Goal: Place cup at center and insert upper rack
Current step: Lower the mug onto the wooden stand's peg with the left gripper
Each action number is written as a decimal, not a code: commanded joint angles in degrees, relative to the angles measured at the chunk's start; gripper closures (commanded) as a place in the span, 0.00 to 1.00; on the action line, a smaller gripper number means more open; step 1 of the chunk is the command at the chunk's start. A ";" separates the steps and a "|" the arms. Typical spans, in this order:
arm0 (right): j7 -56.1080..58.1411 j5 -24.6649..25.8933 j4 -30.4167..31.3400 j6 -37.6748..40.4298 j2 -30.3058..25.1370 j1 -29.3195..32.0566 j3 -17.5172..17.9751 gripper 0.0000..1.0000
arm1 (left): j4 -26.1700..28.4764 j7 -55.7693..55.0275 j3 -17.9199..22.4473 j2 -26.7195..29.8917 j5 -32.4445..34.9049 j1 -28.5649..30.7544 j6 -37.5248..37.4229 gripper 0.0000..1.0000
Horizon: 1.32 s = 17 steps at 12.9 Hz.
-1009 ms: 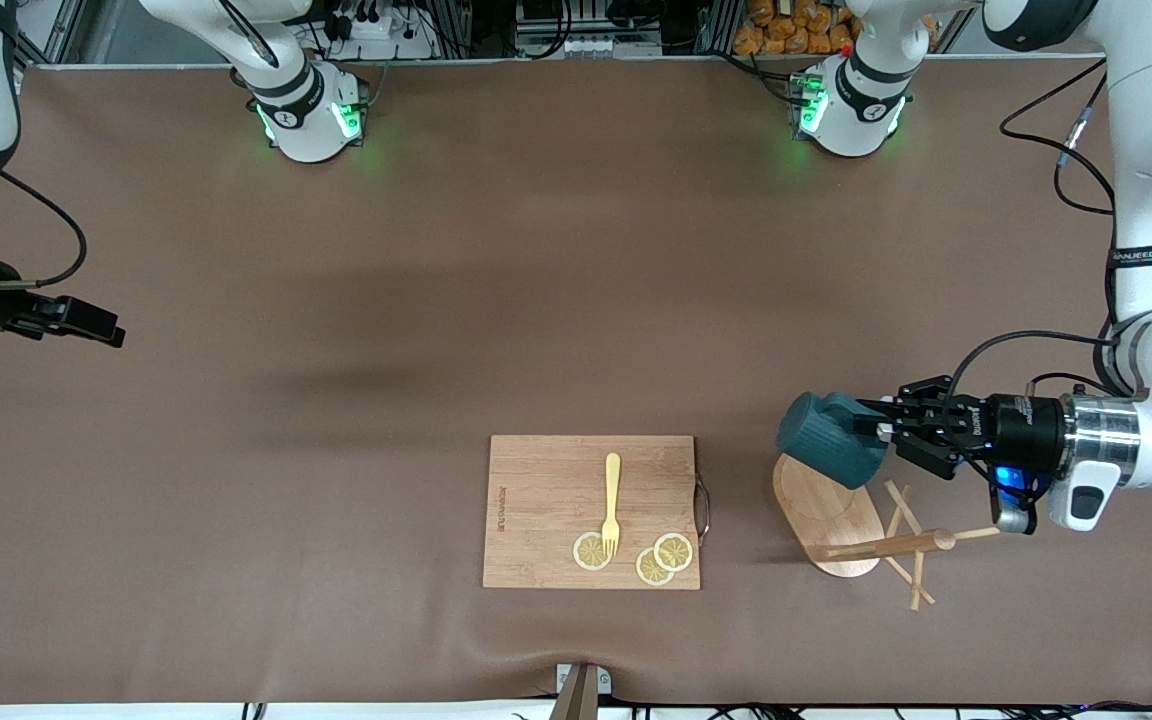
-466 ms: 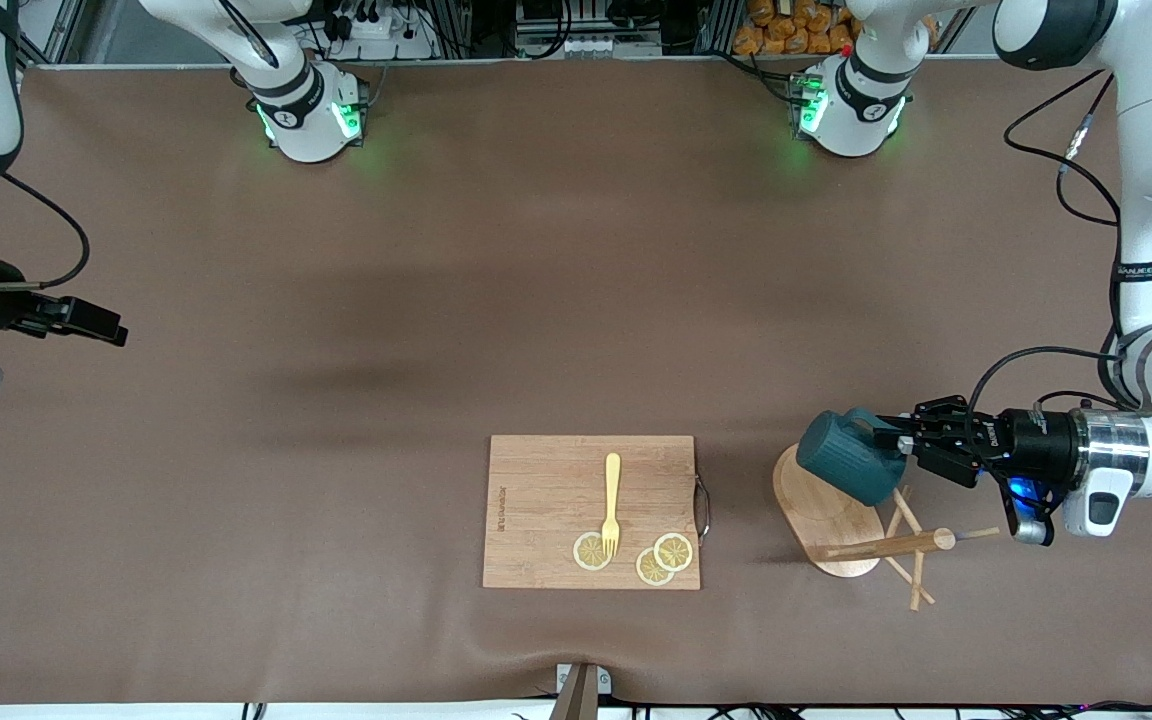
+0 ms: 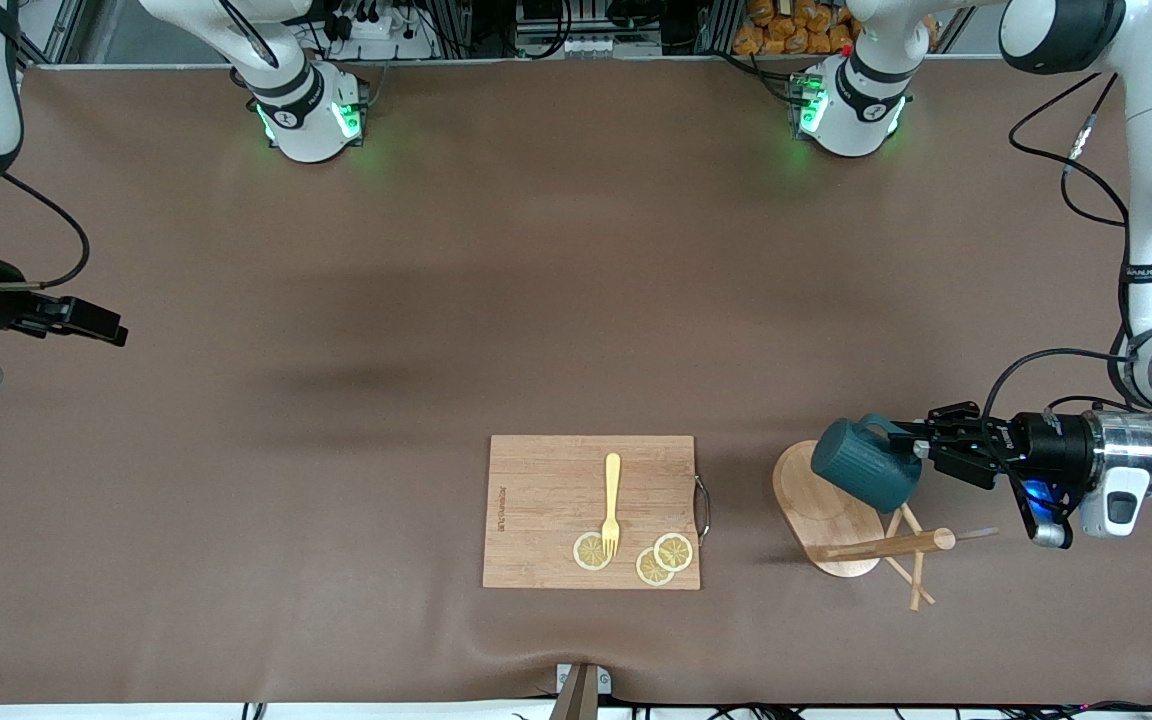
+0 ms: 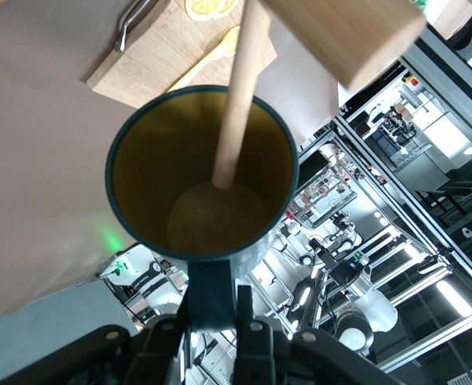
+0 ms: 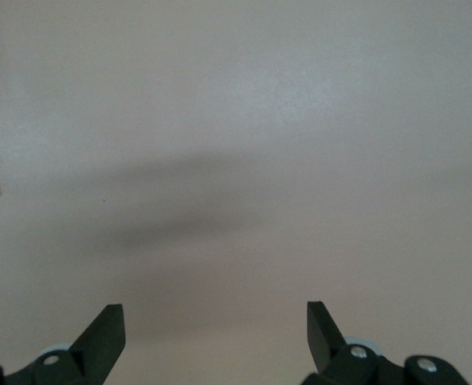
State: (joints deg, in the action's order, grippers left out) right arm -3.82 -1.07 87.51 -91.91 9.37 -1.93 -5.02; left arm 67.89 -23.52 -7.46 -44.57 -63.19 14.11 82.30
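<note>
My left gripper (image 3: pixel 919 450) is shut on the handle of the dark teal cup (image 3: pixel 864 464) and holds it on its side above the oval base of the wooden mug-tree rack (image 3: pixel 824 508). The rack stands near the left arm's end of the table, its post (image 3: pixel 891 545) and thin pegs (image 3: pixel 912 570) beside the cup. In the left wrist view the gripper (image 4: pixel 216 298) clamps the handle, and a wooden peg (image 4: pixel 238 96) crosses the cup's yellow inside (image 4: pixel 200 172). My right gripper (image 3: pixel 96 324) waits open and empty at the right arm's end; it also shows in the right wrist view (image 5: pixel 216 311).
A rectangular wooden cutting board (image 3: pixel 546 480) with a metal handle lies near the front camera at the table's middle. On it are a yellow fork (image 3: pixel 612 498) and lemon slices (image 3: pixel 664 558). Brown table cover (image 3: pixel 496 300) spans the rest.
My left gripper has drawn back toward the left arm's end with the cup, bringing it closer to the rack's post and pegs. The right arm has not moved.
</note>
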 commanded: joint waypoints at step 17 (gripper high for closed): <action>-0.75 0.27 0.21 0.07 -0.31 -0.36 -0.17 0.00 | -1.27 8.13 -0.89 -3.68 -4.39 4.43 -1.08 1.00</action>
State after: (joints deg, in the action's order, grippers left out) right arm -3.82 -1.07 87.62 -91.91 9.37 -1.93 -5.01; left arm 67.67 -17.02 -7.61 -47.22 -66.34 17.55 82.28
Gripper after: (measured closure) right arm 0.000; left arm 0.789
